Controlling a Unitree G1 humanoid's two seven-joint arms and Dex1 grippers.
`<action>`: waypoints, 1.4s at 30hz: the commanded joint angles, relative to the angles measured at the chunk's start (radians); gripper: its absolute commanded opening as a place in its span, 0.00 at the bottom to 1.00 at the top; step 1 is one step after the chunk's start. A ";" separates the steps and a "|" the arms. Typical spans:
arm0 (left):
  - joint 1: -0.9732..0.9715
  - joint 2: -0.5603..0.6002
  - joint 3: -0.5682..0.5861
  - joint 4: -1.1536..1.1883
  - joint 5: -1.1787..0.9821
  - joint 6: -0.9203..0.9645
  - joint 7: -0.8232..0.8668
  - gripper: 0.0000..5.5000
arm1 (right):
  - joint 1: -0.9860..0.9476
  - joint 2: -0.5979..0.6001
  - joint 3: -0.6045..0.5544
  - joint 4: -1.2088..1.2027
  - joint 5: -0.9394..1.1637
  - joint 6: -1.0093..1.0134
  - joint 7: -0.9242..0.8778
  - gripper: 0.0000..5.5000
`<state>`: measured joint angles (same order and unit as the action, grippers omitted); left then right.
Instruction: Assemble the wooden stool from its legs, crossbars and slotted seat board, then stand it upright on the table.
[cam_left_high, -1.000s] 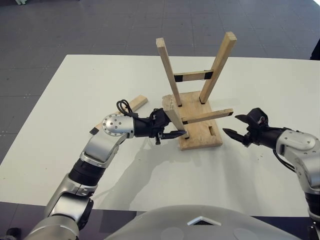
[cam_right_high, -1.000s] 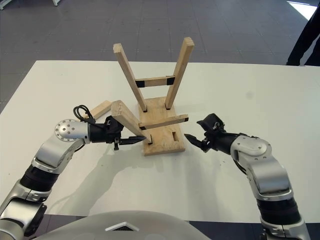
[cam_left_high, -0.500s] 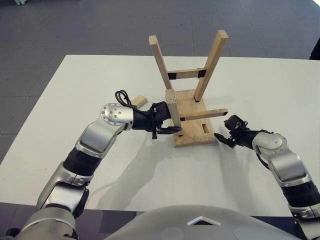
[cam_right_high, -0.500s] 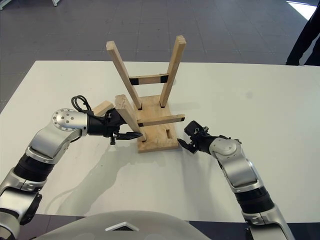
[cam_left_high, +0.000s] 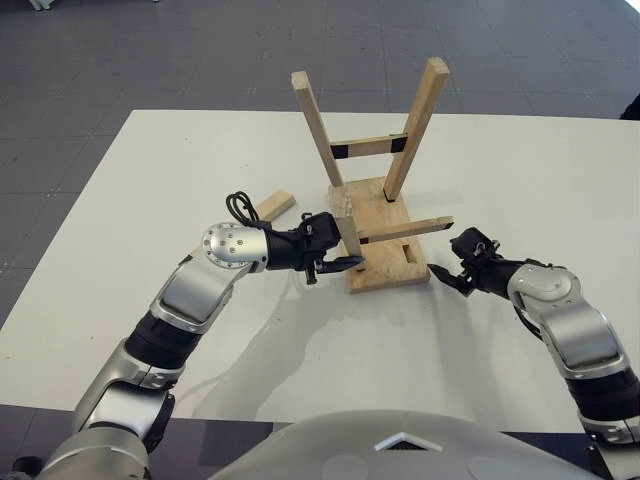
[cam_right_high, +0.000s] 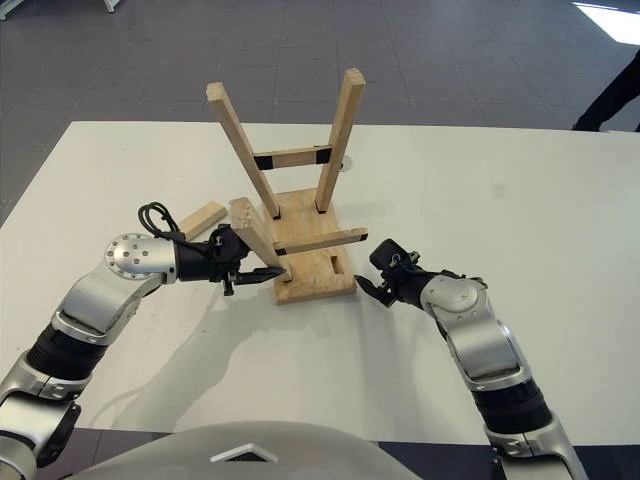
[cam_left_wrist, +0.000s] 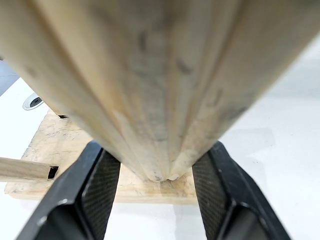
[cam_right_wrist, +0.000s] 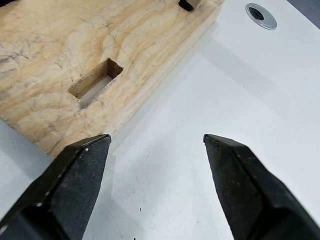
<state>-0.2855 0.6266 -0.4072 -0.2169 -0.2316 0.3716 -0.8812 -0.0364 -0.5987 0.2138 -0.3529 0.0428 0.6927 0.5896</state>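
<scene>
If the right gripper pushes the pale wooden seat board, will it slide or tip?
Likely slides: the pale wooden seat board lies flat on a smooth white table. Two tall upright legs may make it top-heavy. The left gripper's clamped leg may resist.

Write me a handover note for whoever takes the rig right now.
Left gripper shut on third leg, which is tilted at the seat board's near-left corner, with the front crossbar jutting right.
Right gripper open, low by the near-right empty slot.
Done: rear leg pair with rear crossbar stands in the board.
Left: seat this leg, fit the loose wooden piece lying left of the board, stand stool upright on table.
</scene>
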 joint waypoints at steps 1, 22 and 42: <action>0.124 0.042 -0.135 0.109 0.163 0.093 0.042 0.37 | -0.013 0.047 0.048 -0.024 0.052 -0.013 0.049 0.63; 0.061 -0.010 -0.047 0.046 0.062 0.061 0.035 0.37 | -0.008 0.037 0.041 -0.017 0.044 -0.016 0.048 0.63; 0.118 0.062 0.115 -0.030 0.049 0.033 -0.019 0.66 | 0.017 0.030 0.024 -0.034 0.051 -0.002 0.043 0.63</action>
<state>-0.1800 0.6693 -0.3151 -0.2597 -0.1893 0.4147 -0.8885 -0.0134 -0.5676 0.2299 -0.3759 0.0832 0.6884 0.6219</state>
